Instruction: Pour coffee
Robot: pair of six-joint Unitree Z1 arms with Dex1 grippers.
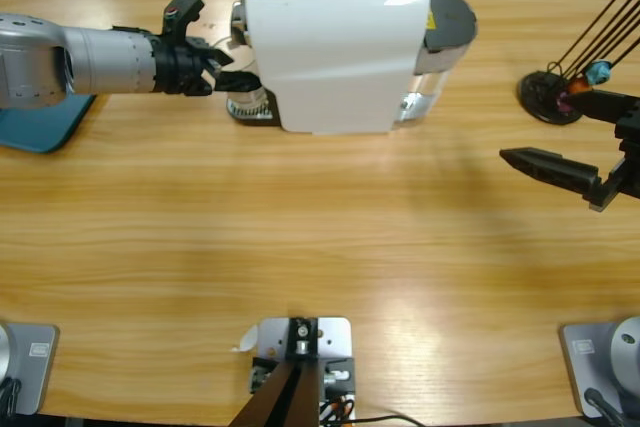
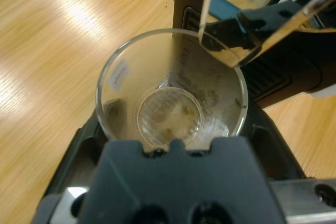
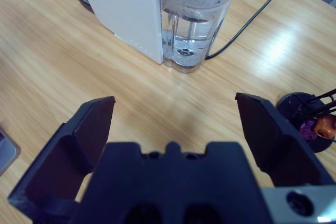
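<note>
Closed around one clear round glass cup (image 2: 170, 106), left gripper (image 1: 228, 79), reaching in from the left edge of the long wooden table (image 1: 300, 237); cup upright, mouth up, under the silver spout (image 2: 262, 22), on the drip tray at the left end of the one white boxy coffee machine (image 1: 335, 47). Machine lying long axis left to right near the far edge, clear water tank (image 3: 197, 30) at its right end, black cord (image 3: 247, 17) trailing behind. Spread wide and holding nothing, right gripper (image 1: 590, 152), above the right edge. Beside it, one round black stand (image 1: 550, 97) with thin rods. One blue tray (image 1: 35, 127) at the left edge.
</note>
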